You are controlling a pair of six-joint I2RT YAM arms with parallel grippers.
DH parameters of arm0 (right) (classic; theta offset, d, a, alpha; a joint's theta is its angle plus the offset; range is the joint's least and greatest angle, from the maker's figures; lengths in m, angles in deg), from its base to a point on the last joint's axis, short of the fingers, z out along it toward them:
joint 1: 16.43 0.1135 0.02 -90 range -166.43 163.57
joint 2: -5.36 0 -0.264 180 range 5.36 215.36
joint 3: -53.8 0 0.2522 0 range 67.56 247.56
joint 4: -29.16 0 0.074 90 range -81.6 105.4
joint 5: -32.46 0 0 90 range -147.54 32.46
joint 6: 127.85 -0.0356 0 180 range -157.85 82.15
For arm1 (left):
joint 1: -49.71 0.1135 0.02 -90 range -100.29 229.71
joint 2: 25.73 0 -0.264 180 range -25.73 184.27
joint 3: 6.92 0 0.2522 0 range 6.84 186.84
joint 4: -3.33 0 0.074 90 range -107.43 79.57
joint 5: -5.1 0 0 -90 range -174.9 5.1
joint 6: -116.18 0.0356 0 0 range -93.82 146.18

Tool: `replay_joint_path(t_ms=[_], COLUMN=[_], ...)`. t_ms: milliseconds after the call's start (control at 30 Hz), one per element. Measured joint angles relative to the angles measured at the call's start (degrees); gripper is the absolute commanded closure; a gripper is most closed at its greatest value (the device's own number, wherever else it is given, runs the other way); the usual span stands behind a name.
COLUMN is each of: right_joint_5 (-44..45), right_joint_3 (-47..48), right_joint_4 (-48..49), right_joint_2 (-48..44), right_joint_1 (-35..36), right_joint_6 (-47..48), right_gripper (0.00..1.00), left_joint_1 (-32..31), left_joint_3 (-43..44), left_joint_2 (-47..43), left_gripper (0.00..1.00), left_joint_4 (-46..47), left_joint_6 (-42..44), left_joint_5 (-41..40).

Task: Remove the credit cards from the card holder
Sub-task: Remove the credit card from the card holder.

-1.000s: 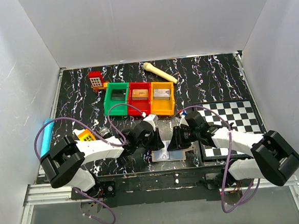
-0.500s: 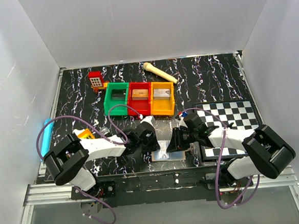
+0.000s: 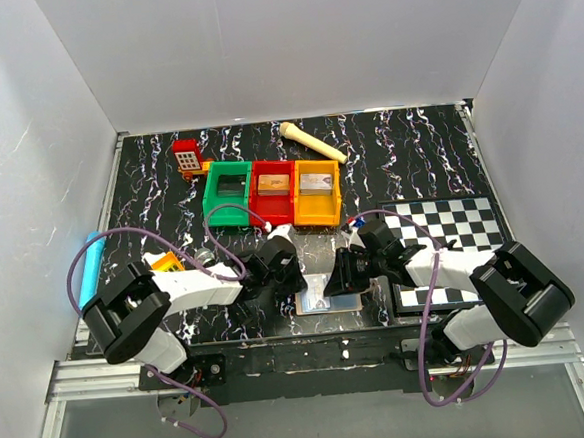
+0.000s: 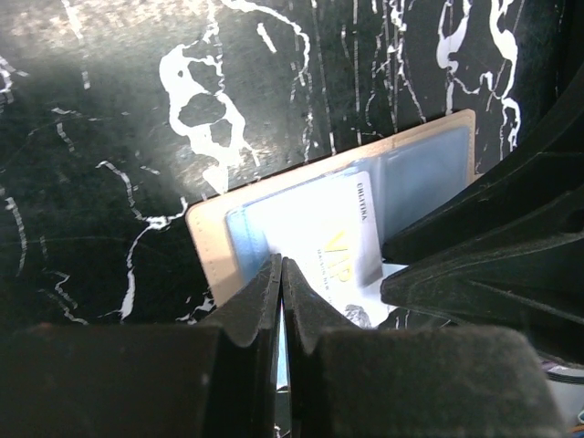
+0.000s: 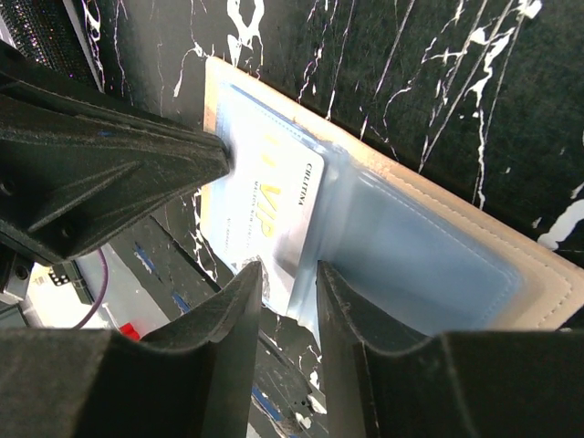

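Top cam looks down over my whole table (image 3: 418,160) from behind, both wrist cams sit super close, sharing the card holder (image 4: 411,182).

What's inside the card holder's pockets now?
A white VIP card sticks out of one pocket of the card holder. The other pocket's blue-grey lining hides its contents, if any.

- black marbled table (image 3: 418,160)
- near centre: card holder (image 3: 320,299), open
- near right: chequered board (image 3: 453,230)
- centre: green bin (image 3: 214,206), red bin (image 3: 274,212), orange bin (image 3: 317,215), in a row
- far: wooden stick (image 3: 312,141), red toy (image 3: 186,157)
- left edge: blue tube (image 3: 93,265)
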Motion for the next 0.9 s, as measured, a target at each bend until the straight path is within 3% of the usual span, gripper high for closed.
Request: replay_joint_path(t_ms=[133,400,900], right_joint_5=[0.02,1.20,0.63], right_joint_3=[0.26,0.59,0.59], right_joint_4=[-0.57,-3.65,-2.86], right_joint_2=[-0.35,-4.24,-2.99], right_joint_1=[-0.09,-0.28,-0.28], right_joint_6=[0.04,0.63,0.46], right_gripper=[0.53,0.52,0.53], left_joint_1=[0.20,0.42,0.42], left_joint_3=[-1.57,-2.75,-2.40], left_joint_2=[-2.16,-7.32,-1.07], left_gripper=[0.97,0.97,1.00], left_joint_4=[-0.81,0.66,3.87], left_joint_6=[0.07,1.20,2.43], left_joint_5=[-0.90,-0.72,4.63])
